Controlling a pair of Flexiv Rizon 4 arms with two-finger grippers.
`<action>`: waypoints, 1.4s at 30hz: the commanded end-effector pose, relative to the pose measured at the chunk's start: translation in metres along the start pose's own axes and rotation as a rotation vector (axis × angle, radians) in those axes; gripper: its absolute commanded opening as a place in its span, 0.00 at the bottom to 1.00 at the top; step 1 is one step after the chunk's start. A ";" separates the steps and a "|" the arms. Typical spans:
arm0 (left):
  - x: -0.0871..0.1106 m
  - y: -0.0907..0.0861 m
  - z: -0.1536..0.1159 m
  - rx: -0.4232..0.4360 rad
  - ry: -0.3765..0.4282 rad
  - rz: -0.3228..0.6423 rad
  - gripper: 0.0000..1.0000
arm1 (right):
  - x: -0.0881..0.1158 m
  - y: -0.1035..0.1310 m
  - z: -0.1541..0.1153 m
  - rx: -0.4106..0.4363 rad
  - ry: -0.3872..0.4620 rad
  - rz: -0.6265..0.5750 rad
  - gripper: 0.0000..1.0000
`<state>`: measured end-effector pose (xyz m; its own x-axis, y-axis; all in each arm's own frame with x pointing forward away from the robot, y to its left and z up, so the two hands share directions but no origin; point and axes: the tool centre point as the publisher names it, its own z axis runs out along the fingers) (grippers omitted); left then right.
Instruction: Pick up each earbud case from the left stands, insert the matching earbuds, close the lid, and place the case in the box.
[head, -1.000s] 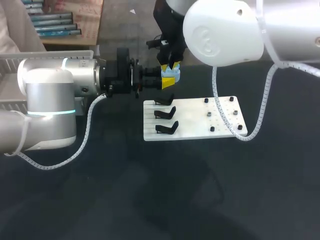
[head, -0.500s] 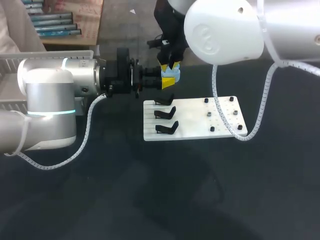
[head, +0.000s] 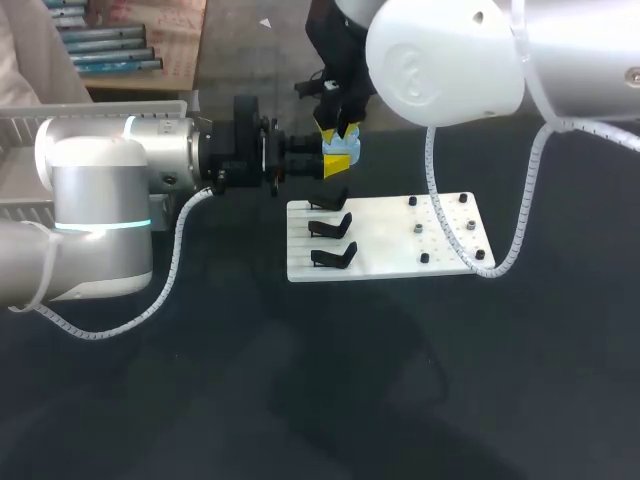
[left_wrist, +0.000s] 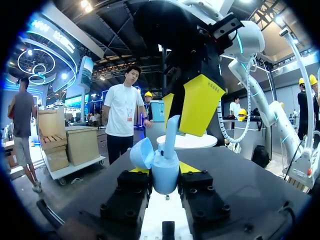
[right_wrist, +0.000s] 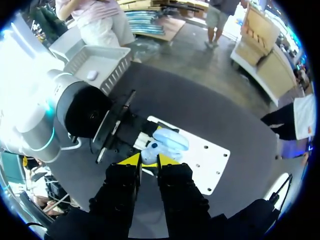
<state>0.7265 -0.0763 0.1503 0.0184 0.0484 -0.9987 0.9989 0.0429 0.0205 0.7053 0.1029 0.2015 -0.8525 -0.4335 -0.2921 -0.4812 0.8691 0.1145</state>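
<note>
Visibly pale-blue, its lid open, the earbud case (left_wrist: 164, 177) sits clamped in the left claw (left_wrist: 165, 170); the right claw (right_wrist: 148, 161) pinches an earbud (left_wrist: 171, 134).

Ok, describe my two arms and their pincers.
Left arm is white and silver with a teal ring and black wrist; the right arm is glossy white. White spiral-wrapped cables trail along both. Left pincer and right pincer: black blocky fingers, yellow tips.

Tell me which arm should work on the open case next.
Right. The left tool is shut on the case, holding it with the lid open, so it is occupied. The right tool hangs directly above the opening.
</note>
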 end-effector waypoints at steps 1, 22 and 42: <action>0.001 -0.002 0.000 -0.008 -0.005 0.005 0.00 | -0.002 -0.002 0.000 0.001 0.003 0.001 0.00; 0.001 -0.002 0.000 -0.008 -0.005 0.005 0.00 | -0.003 -0.003 0.005 0.003 0.009 0.005 0.00; 0.001 -0.002 0.000 -0.008 -0.005 0.005 0.00 | -0.002 -0.003 0.007 0.008 0.021 0.002 0.00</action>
<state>0.7264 -0.0761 0.1499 0.0180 0.0489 -0.9986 0.9989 0.0430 0.0202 0.7078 0.1009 0.1954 -0.8570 -0.4343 -0.2775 -0.4766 0.8727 0.1062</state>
